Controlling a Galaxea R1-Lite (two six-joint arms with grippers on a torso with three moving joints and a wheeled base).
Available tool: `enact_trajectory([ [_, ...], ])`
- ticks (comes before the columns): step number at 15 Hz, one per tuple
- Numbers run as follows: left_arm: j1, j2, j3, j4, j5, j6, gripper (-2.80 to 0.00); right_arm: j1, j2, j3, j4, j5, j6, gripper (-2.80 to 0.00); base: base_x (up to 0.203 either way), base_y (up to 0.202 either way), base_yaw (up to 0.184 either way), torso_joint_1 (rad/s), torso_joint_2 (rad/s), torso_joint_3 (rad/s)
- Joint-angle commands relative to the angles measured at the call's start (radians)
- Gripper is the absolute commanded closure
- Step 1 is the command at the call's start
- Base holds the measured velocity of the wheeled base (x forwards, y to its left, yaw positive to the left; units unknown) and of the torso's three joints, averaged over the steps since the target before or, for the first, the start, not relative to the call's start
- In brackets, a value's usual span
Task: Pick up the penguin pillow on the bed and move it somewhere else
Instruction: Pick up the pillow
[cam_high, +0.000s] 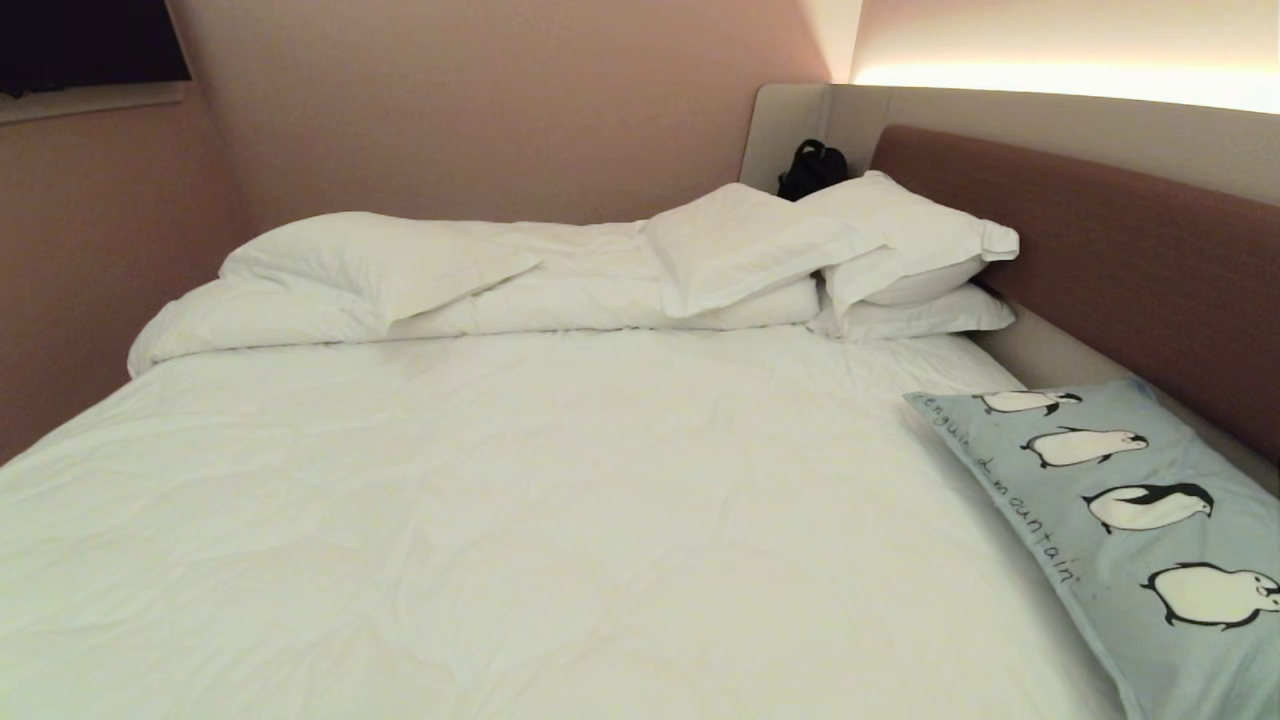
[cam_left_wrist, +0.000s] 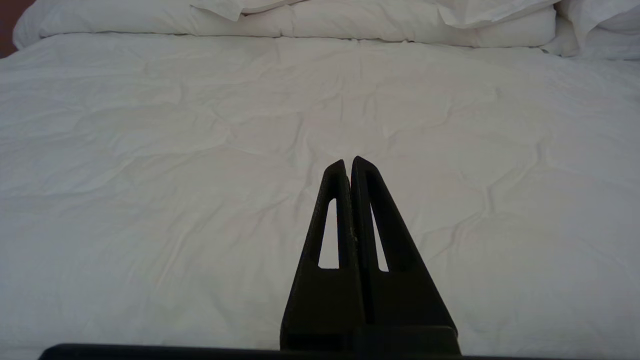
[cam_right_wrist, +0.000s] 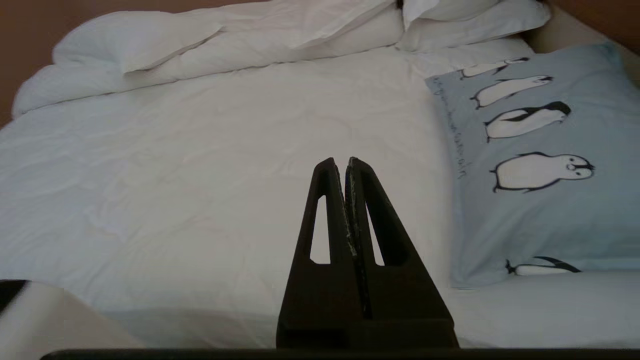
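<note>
Across the wrinkled white bed (cam_high: 500, 500), the light blue-grey penguin pillow (cam_right_wrist: 540, 170) is lying right of the empty, pressed-together right gripper (cam_right_wrist: 346, 162), long axis running near to far.

Head view: set high, looking forward and down across the bed (cam_high: 520, 520) toward the far wall, headboard (cam_high: 1100, 240) along the right edge. Left wrist view: low and close over the sheet, looking out past the closed black tips of the left gripper (cam_left_wrist: 349, 162) toward the folded duvet (cam_left_wrist: 380, 25). Right wrist view: a little higher, likewise behind the pressed-together tips of the right gripper (cam_right_wrist: 340, 162), facing the same far end but angled to take in the penguin pillow (cam_right_wrist: 540, 190). Shared by all three: wrinkled white sheet and rolled duvet. Shared by head and right wrist only: penguin pillow.
</note>
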Motion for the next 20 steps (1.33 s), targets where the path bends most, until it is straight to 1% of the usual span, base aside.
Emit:
enact_trajectory([
  [1,0.000,0.000,0.000,-0.001,0.001,-0.001,0.00,0.002,-0.073,0.089,-0.083,-0.067,-0.029,0.00,0.000,0.000,0.000,0.000,0.00,0.000],
  [3,0.000,0.000,0.000,-0.001,0.001,-0.001,0.00,0.002,-0.115,0.207,-0.247,-0.151,-0.060,0.00,0.000,0.000,0.000,0.000,0.00,0.000],
  [4,0.000,0.000,0.000,-0.001,0.001,-0.001,0.00,0.003,-0.121,0.248,-0.309,-0.178,-0.070,0.00,0.000,0.000,0.000,0.000,0.00,0.000],
  [5,0.000,0.000,0.000,-0.001,0.001,-0.001,0.00,0.003,-0.123,0.285,-0.357,-0.190,-0.075,0.00,0.000,0.000,0.000,0.000,0.00,0.000],
  [8,0.000,0.000,0.000,-0.001,0.001,-0.001,0.00,0.003,-0.125,0.419,-0.453,-0.190,-0.088,0.00,0.000,0.000,0.000,0.000,0.00,0.000],
  [13,0.000,0.000,0.000,-0.001,0.001,-0.001,0.00,0.003,-0.125,0.596,-0.570,-0.187,-0.117,0.00,0.000,0.000,0.000,0.000,0.00,0.000],
  [18,0.000,0.000,0.000,-0.001,0.001,-0.001,0.00,0.003,-0.125,0.671,-0.579,-0.185,-0.118,0.00,0.000,0.000,0.000,0.000,0.00,0.000],
  [20,0.000,0.000,0.000,-0.001,0.001,-0.001,0.00,0.003,-0.125,0.699,-0.612,-0.175,-0.116,0.00,0.000,0.000,0.000,0.000,0.00,0.000],
])
